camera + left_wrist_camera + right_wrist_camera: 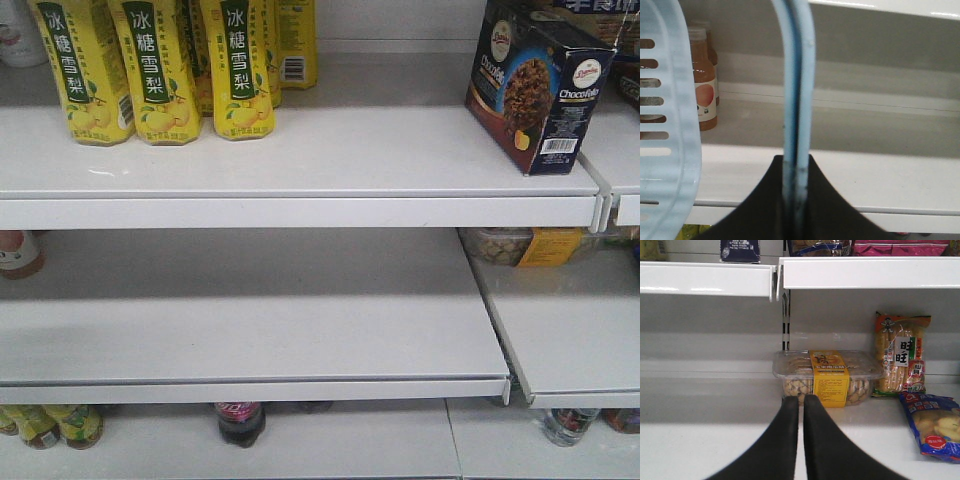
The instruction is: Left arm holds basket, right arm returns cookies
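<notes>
The cookies (538, 85) stand upright on the top shelf (300, 165) at the upper right of the front view — above the right gripper (801, 405), whose fingers are pressed together, holding nothing, level with the shelf below. The left gripper (796, 172) pinches the basket (667, 125) by its handles (799, 80).

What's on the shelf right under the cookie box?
Below the cookies, a clear tub with a yellow label sits on the middle shelf. The upper shelf's edge hides most of it in the front view, but the right wrist view shows the tub plainly, with the back panel behind it.
</notes>
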